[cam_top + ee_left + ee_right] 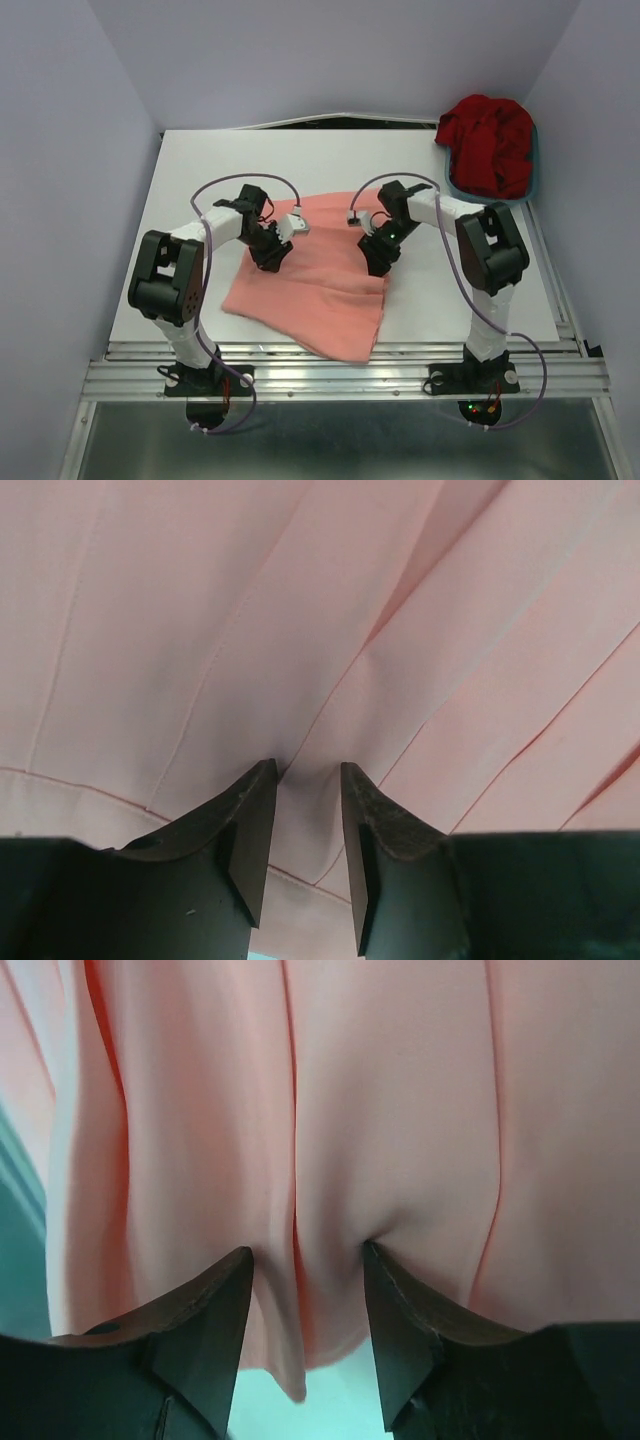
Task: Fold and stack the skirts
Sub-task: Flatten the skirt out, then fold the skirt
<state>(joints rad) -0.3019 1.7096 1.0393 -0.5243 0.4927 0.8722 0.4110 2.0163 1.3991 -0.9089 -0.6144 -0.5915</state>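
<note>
Top external shows the left gripper (272, 260) and right gripper (380, 263) each part open just over the salmon-pink skirt (320, 305), which spreads toward 6 o'clock from both, while the deep red skirt (490, 145) sits at 1 o'clock.

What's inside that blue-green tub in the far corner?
A deep red skirt is heaped in the teal basin, bulging over its rim. The cloth covers the bottom, so whether anything lies beneath it cannot be seen.
</note>
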